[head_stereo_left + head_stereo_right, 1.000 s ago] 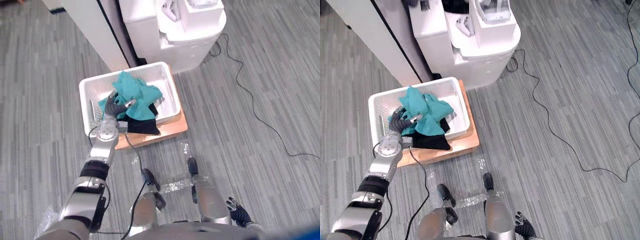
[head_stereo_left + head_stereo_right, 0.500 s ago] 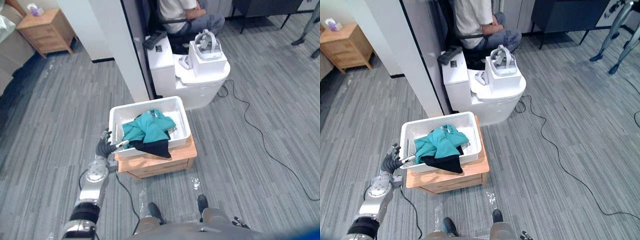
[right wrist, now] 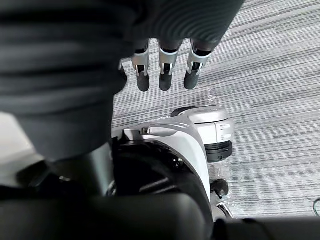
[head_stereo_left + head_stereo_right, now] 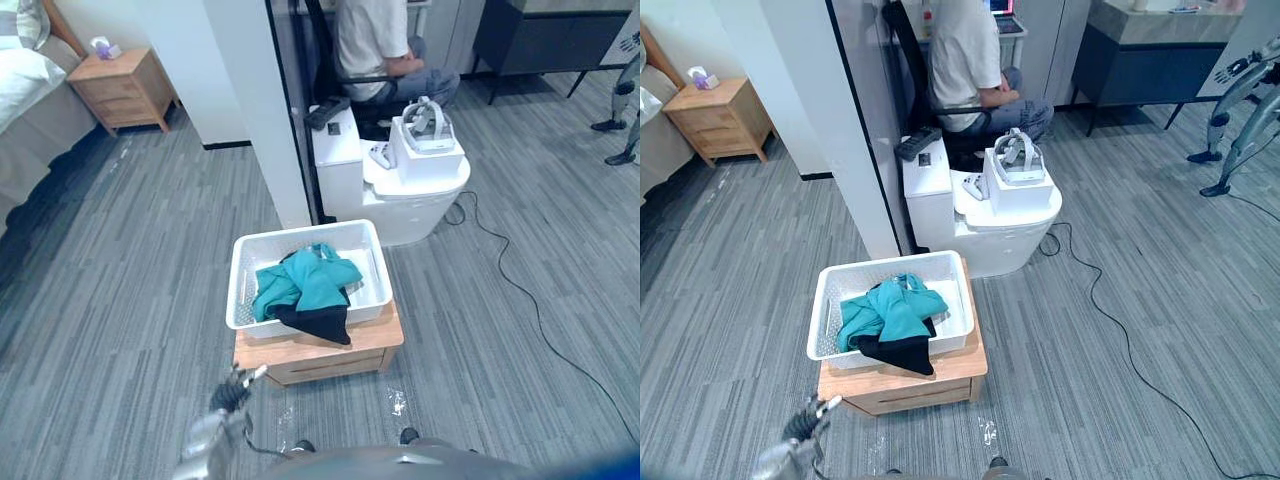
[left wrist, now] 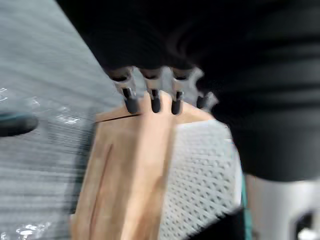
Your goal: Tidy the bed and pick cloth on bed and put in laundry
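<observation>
Grey striped floor (image 4: 150,260) runs from a bed (image 4: 25,90) and a nightstand (image 4: 125,85) at the far left to a seated person (image 4: 375,45) behind a white pillar. In the middle stands a low wooden surface (image 4: 320,350) carrying a white laundry basket (image 4: 305,232).

A second ago the left robot hand (image 4: 235,385) was inside the basket, on the teal cloth (image 4: 315,280). Half a second ago it was level with the basket's near corner. Now it hangs low, in front of the wooden surface and apart from the basket. The head camera has also lifted to take in much more of the room, so part of that shift is the view's. In its wrist view the fingers (image 5: 150,100) are straight and spread, holding nothing. The cloth lies in the basket, so I judge this drop-off finished and the bed as the likely next call.

The right robot hand (image 3: 165,65) hangs over the floor with straight, empty fingers.

Counted: one basket, one wooden surface and two cloths. The teal one is bunched in the middle, and a black cloth (image 4: 315,322) beneath it droops over the front rim. There are also one nightstand, one bed and one person.
</observation>
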Robot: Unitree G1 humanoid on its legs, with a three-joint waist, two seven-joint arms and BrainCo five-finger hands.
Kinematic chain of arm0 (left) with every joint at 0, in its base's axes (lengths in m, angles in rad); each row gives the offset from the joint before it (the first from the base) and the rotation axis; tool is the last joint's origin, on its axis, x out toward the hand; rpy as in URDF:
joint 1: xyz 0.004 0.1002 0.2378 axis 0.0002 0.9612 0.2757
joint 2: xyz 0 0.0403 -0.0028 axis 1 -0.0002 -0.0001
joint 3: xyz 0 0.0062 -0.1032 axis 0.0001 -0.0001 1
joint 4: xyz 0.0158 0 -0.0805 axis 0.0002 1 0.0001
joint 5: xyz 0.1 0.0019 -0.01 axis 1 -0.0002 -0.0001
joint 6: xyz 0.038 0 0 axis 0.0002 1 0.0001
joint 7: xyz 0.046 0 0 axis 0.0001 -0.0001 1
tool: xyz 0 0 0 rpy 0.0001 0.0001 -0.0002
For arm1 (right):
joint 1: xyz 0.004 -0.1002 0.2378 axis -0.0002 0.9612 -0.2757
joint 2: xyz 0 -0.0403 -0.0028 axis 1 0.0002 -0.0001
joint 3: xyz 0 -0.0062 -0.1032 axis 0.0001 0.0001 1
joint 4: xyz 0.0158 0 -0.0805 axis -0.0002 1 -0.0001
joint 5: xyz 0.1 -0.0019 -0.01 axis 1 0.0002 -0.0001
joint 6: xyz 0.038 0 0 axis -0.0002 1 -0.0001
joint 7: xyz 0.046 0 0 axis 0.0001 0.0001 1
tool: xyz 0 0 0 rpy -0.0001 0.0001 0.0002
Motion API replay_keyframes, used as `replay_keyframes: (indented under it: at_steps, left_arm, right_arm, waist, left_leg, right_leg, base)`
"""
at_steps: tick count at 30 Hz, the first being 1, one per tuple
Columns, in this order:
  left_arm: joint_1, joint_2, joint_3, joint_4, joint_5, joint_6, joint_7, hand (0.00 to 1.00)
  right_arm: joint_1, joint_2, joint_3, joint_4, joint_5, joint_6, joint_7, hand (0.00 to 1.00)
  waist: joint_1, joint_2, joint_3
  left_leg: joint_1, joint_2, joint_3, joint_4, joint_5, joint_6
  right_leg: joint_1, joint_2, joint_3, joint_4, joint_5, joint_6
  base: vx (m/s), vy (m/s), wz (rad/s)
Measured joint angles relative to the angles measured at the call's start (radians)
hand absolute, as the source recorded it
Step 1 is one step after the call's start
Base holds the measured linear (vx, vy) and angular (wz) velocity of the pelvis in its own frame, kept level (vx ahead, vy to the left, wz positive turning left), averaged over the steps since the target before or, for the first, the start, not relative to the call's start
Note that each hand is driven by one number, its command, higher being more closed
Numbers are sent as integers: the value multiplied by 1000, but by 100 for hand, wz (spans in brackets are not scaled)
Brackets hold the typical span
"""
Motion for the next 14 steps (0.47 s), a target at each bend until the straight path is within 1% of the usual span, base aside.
replay_keyframes:
  at_steps: [1,3,5,6,8,9,11,13,14]
  left_arm:
    - [13,-6,2,24,8,-11,-3,0]
    - [38,-23,17,74,85,-31,-11,0]
    - [47,-37,20,119,155,-59,-10,0]
    - [50,-47,19,145,198,-78,-1,0]
    - [58,-55,25,153,240,-96,22,0]
    - [57,-55,24,164,263,-98,35,0]
    - [52,-55,24,176,286,-93,48,0]
    - [46,-52,24,176,314,-76,56,0]
    - [41,-50,23,177,317,-58,58,0]
  right_arm:
    - [0,0,1,11,0,-16,-1,0]
    - [5,-3,2,17,0,-54,-8,0]
    - [13,-6,2,17,1,-72,-9,0]
    - [18,-10,4,17,1,-77,-9,0]
    - [21,-21,10,17,0,-80,-9,0]
    - [21,-21,16,18,0,-80,-9,0]
    - [21,-23,19,20,0,-80,-9,0]
    - [20,-27,19,23,0,-80,-9,0]
    - [19,-27,20,26,0,-80,-9,0]
  waist:
    - [1,2,-3]
    - [2,7,-6]
    - [2,4,-18]
    - [2,8,-25]
    - [2,9,-30]
    - [2,10,-33]
    - [2,10,-35]
    - [2,8,-37]
    - [2,6,-39]
  left_leg:
    - [2,1,-1,0,0,0]
    - [15,3,-4,0,0,-1]
    - [16,3,-12,0,0,-1]
    - [15,2,-17,0,-1,-1]
    - [15,3,-19,0,-1,-2]
    - [15,3,-20,0,-5,-8]
    - [15,3,-21,0,-5,-8]
    - [14,3,-22,0,-5,-8]
    - [14,2,-23,0,-5,-8]
  right_leg:
    - [0,1,-1,0,0,0]
    - [15,2,-6,0,-3,-2]
    - [16,2,-11,5,-9,-1]
    - [16,2,-11,6,-13,-1]
    - [16,2,-11,6,-14,-1]
    - [16,3,-11,6,-17,4]
    - [16,3,-11,6,-18,5]
    - [16,2,-11,6,-18,5]
    - [16,2,-11,6,-17,6]
  base:
    - [-23,-38,3]
    - [-41,-39,4]
    - [-54,-31,8]
    - [-67,-32,9]
    - [-62,-23,4]
    - [-44,-17,2]
    - [-41,-19,1]
    - [-17,-8,0]
    - [0,0,0]
